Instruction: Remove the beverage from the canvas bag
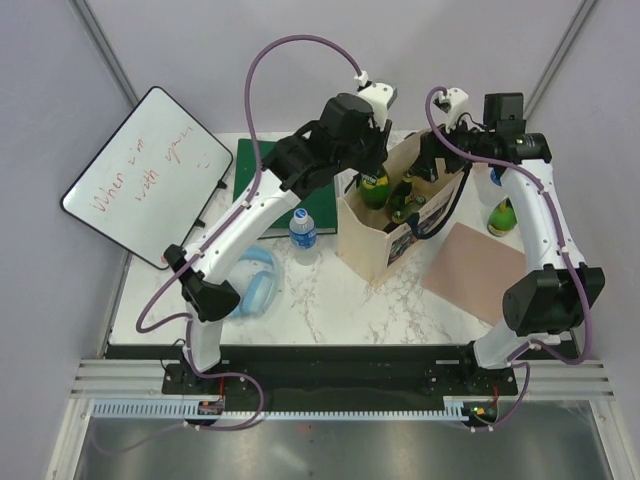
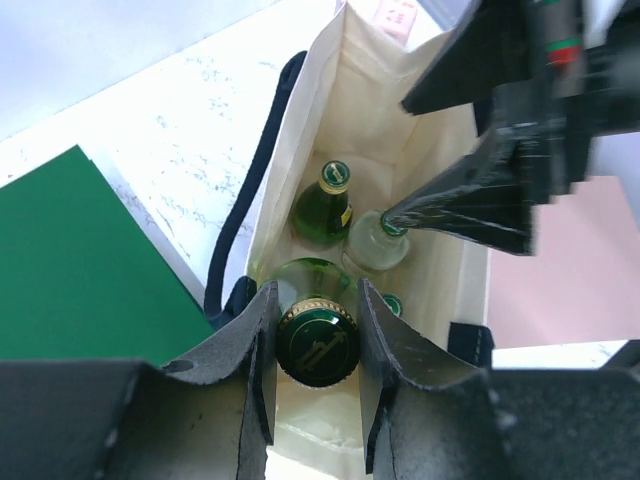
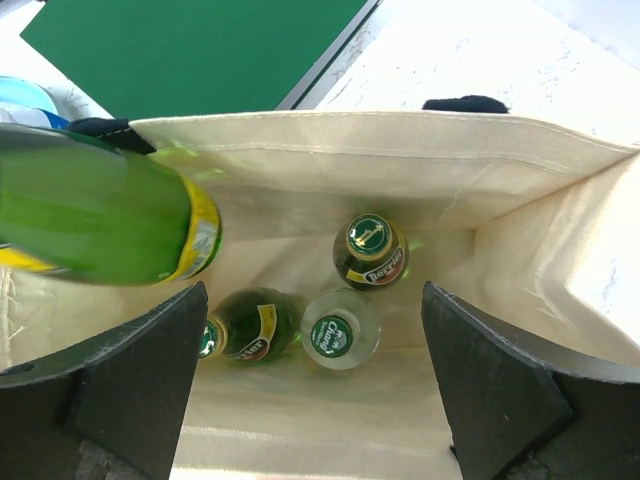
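Extraction in hand: left jaws clamp the cap of a green bottle (image 2: 318, 340), raised above the others at the left end of the canvas bag (image 1: 365, 250), mid-worktop (image 1: 330, 300), apparently partly below the rim. Right jaws gape empty over the bag mouth, above three other bottles (image 3: 370, 250) on its floor. Next, I reckon: straight lift clear of rim and strap (image 2: 235, 230), no tilt.
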Tool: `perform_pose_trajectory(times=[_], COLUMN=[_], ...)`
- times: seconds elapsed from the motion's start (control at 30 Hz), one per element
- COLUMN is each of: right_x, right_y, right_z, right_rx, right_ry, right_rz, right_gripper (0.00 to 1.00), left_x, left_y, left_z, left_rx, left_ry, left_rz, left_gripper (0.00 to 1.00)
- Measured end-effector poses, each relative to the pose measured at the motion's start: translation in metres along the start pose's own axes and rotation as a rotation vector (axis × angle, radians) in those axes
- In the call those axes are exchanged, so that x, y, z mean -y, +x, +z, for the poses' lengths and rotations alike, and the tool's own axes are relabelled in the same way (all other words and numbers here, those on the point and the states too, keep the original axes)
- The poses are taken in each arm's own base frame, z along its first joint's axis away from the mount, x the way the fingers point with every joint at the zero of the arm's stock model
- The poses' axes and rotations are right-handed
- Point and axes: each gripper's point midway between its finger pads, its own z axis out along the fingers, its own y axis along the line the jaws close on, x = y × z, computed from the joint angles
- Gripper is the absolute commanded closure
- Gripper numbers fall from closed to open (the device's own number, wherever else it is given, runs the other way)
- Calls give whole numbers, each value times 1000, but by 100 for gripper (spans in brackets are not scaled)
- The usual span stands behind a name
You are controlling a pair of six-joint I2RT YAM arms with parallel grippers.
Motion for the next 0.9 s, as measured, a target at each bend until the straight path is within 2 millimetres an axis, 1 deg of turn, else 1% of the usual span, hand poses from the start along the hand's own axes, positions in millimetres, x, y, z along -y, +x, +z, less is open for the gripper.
perform_pose_trajectory(times=[0.1, 0.23, 0.33, 0.43, 0.53, 0.7, 0.8, 0.9], right_x=[-1, -2, 0, 3, 9, 19, 21, 20], right_y=[5, 16, 25, 35, 48, 64, 68, 69], right_z=[10, 28, 41, 52, 65, 80, 84, 87], right_rx=[-20, -67, -104, -139, -185, -240, -257, -267], right_ry=[-13, -21, -15, -6, 9, 40, 53, 61], right_rz=[5, 13, 17, 23, 35, 45, 41, 33], right_gripper=[5, 6, 6, 7, 9, 13, 16, 21], left_x=[2, 4, 3, 2, 0, -4, -7, -11], left_y=[-6, -15, -24, -35, -45, -64, -68, -64], left_z=[-10, -25, -40, -58, -79, -116, -135, -150], left_rx=[15, 35, 58, 89, 123, 189, 213, 217], left_ry=[18, 41, 48, 53, 58, 70, 74, 76], left_rz=[-4, -8, -12, -18, -24, -36, -41, -41], left_gripper=[98, 98, 98, 98, 98, 98, 98, 98])
